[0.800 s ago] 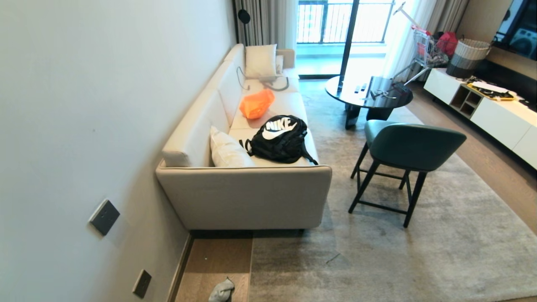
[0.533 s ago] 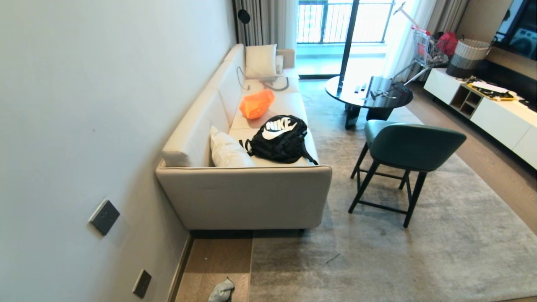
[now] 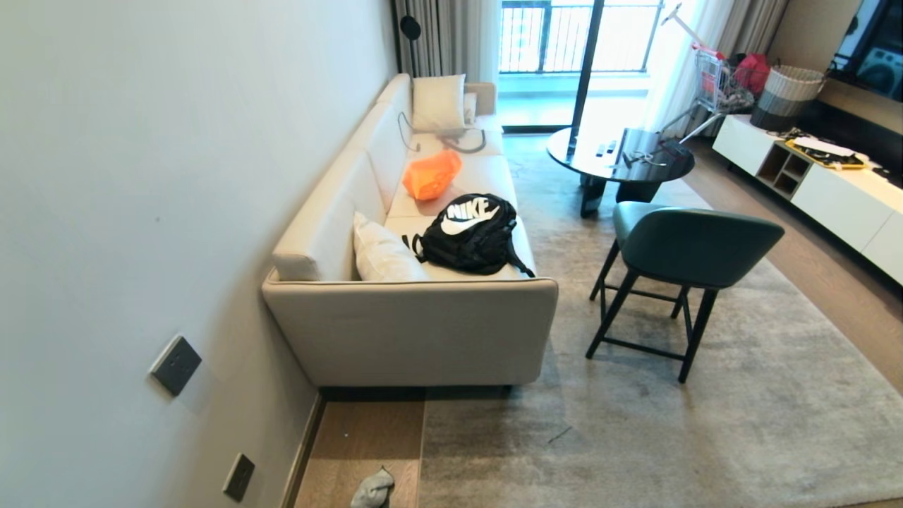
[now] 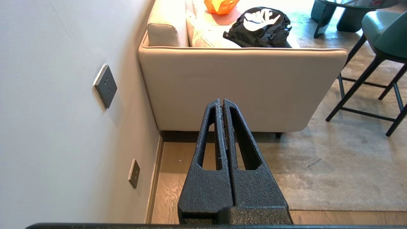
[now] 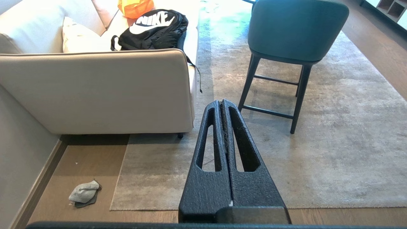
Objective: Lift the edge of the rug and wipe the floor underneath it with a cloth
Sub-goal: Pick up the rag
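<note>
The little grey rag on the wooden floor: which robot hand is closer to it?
Probably the left. The right hand sees the small grey rag well off toward the wall; the left hand hangs over that bare wooden floor strip, rag hidden.

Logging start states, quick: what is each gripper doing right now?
Left gripper: shut, holding nothing.
Right gripper: shut, holding nothing; the cloth lies on the floor.

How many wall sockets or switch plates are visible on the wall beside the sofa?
2. One dark plate sits higher on the wall, near the sofa end; another sits low, just above the skirting. More may lie outside view.
</note>
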{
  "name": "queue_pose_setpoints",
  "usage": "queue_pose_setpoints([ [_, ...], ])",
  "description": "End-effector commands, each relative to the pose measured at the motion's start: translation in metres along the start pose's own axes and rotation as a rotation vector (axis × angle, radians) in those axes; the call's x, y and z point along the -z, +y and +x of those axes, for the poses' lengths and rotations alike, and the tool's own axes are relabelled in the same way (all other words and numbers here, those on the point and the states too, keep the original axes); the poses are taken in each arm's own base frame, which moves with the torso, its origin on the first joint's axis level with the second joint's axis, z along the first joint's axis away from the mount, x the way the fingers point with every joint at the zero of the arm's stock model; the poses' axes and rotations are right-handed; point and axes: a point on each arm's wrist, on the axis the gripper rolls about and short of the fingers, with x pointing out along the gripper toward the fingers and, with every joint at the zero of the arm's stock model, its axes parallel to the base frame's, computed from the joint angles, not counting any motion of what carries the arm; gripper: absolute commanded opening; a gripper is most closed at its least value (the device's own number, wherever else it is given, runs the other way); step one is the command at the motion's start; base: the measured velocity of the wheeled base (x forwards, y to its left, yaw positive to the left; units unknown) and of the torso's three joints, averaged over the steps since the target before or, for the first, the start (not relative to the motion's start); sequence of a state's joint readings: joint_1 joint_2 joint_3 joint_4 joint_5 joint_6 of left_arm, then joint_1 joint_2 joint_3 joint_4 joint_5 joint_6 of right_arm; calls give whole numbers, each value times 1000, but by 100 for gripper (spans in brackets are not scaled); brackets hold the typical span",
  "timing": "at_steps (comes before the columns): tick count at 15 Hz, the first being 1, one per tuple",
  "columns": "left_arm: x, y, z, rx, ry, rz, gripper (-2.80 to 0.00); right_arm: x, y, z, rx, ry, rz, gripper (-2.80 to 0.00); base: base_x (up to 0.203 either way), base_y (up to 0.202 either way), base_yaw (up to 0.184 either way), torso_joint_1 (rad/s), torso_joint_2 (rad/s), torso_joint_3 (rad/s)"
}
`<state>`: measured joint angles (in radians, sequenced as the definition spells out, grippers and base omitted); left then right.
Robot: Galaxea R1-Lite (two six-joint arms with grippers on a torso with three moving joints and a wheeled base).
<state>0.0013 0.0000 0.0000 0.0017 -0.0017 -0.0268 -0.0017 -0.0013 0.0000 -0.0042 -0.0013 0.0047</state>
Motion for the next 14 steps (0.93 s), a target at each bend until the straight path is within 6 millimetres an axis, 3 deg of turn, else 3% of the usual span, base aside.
queue_pose_setpoints([
  [1,0,0,0,0,0,-1,-280,0,0,0,0,1,0,-280,0,0,0,0,0,0],
  [14,0,0,0,0,0,-1,-280,0,0,0,0,1,0,-280,0,0,0,0,0,0],
])
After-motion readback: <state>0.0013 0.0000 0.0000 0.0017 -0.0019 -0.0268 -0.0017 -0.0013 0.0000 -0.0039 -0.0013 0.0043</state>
